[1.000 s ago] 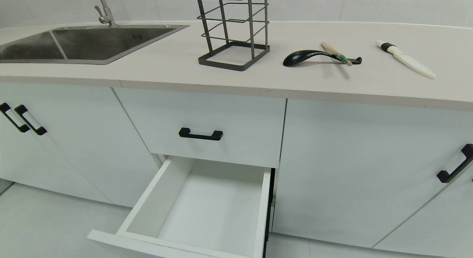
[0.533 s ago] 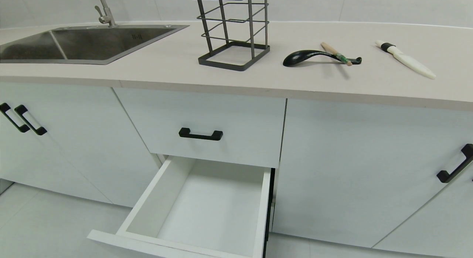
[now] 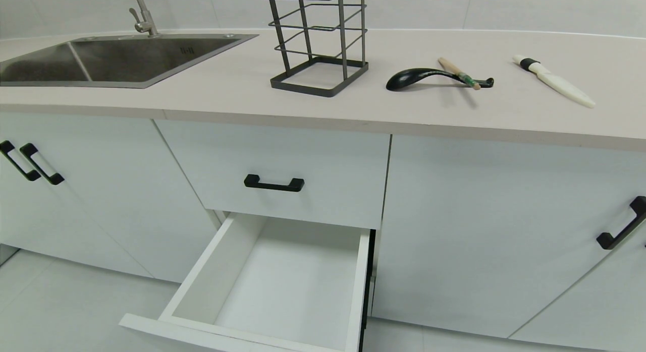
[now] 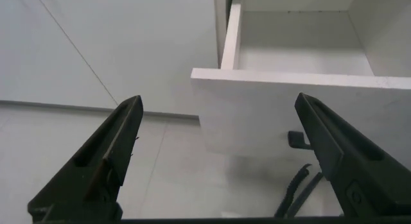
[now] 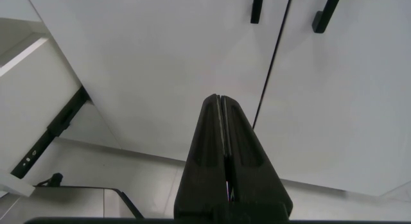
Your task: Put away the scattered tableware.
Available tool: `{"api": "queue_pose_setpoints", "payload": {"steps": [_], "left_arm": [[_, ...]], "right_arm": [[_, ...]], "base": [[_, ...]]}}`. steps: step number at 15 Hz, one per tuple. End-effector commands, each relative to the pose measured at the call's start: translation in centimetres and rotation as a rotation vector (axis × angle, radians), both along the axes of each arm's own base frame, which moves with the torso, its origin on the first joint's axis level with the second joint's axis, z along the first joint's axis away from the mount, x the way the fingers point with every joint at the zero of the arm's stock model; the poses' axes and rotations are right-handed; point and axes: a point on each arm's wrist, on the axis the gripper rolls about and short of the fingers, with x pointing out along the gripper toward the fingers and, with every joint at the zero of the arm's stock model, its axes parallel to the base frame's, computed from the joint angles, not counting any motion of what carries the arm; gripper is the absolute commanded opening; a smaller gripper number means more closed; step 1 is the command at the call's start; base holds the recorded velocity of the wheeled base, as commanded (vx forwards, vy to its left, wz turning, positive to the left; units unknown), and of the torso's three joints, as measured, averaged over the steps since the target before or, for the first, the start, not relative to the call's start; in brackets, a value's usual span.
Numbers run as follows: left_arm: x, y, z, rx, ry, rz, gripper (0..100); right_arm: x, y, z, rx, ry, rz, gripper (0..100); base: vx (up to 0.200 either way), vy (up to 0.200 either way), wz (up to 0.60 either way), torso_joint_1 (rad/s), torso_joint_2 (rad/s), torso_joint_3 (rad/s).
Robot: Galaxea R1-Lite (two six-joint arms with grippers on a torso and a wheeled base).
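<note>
Left end effector (image 4: 218, 103) hangs low, spread wide, facing the open drawer (image 4: 270, 115) front. Right end effector (image 5: 221, 105), pressed together, points at the cabinet doors (image 5: 148, 51).

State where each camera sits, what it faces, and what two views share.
Head view: on the head, facing down at the countertop and open drawer.
Left wrist view: on the left wrist, facing the drawer past the open left hand.
Right wrist view: on the right wrist, facing cabinet doors past the shut right hand.
Shared: the drawer, head and left wrist views.
</note>
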Motion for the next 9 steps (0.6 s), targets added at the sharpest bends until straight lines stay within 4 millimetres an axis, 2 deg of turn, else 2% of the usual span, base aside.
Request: {"api": "queue_pose_setpoints", "payload": {"steps": [1,3,5,9], "left_arm": [[-0.21,-0.02,-0.06,-0.002,-0.027,0.010,100],[-0.46,0.02,-0.14,-0.014,-0.058,-0.002,100],[-0.46,0.02,-0.14,-0.106,-0.060,0.002,100],[-0.46,0.02,-0.14,-0.115,-0.061,0.002,100]], "right_arm": [[0.00,0.00,0.00,-0.001,0.001,0.001,0],[0.00,0.00,0.00,0.001,0.001,0.000,0],[0.00,-0.01,0.00,0.006,0.001,-0.003,0],[0.00,-0.01,0.00,0.007,0.001,-0.005,0]], "base": [[0.000,0.000,0.60,0.002,0.00,-0.002],[0.000,0.000,0.60,0.000,0.00,0.000],[0.000,0.000,0.00,0.000,0.00,0.000],[0.000,0.000,0.00,0.000,0.00,0.000]]}}
